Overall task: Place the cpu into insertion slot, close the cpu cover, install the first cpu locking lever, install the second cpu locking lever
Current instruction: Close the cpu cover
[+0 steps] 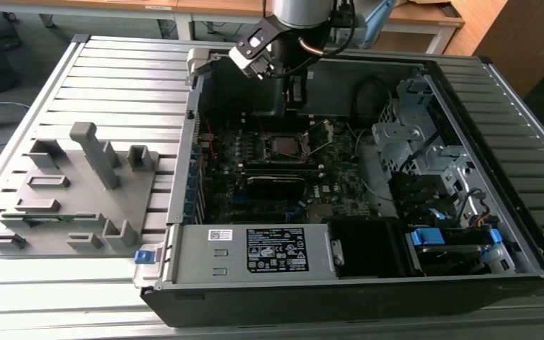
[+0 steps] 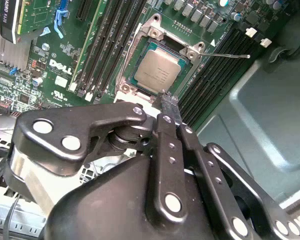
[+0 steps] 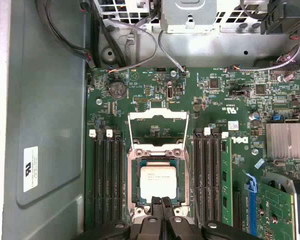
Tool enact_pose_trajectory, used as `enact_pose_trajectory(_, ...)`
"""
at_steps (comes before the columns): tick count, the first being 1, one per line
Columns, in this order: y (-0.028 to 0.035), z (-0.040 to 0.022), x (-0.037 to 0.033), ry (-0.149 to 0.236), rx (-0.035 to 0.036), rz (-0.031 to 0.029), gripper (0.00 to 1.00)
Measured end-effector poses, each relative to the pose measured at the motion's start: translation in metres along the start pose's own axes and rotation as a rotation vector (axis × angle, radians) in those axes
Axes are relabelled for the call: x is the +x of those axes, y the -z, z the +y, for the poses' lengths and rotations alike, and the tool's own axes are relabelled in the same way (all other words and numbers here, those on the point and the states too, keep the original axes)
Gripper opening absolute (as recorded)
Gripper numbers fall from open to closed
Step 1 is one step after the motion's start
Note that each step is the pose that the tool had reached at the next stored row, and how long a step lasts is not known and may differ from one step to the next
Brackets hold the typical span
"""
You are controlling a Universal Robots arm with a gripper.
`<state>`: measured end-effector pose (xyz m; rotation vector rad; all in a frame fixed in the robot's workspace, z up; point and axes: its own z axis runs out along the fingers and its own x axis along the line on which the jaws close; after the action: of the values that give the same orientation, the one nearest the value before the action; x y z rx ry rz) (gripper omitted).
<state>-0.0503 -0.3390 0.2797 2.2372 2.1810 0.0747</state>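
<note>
As cpu [image 3: 158, 182] lies in insertion slot [image 3: 135, 190], closed jaws beside

arm [image 1: 296, 14]: held at 12 o'clock above the open case [image 1: 348, 301]
insertion slot [image 1: 286, 146]: seen mid-board
power supply box [image 1: 253, 249]: set at 6 o'clock from it
fixture tray [image 1: 74, 191]: laid at 9 o'clock

Counts on the circuit board [image 3: 140, 85]: one cpu [image 3: 158, 182], one insertion slot [image 3: 135, 186], one cpu cover [image 3: 158, 113], one coin cell [image 3: 116, 90], eight memory slots [image 3: 98, 175]. In the case [image 1: 348, 294]: one power supply box [image 1: 253, 251].
</note>
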Motion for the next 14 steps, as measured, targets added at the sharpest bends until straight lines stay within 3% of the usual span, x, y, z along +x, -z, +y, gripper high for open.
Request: enact_pose_trajectory(14, 0.0047, 0.0002, 0.0001, 0.000, 0.0000, 0.0001, 0.11)
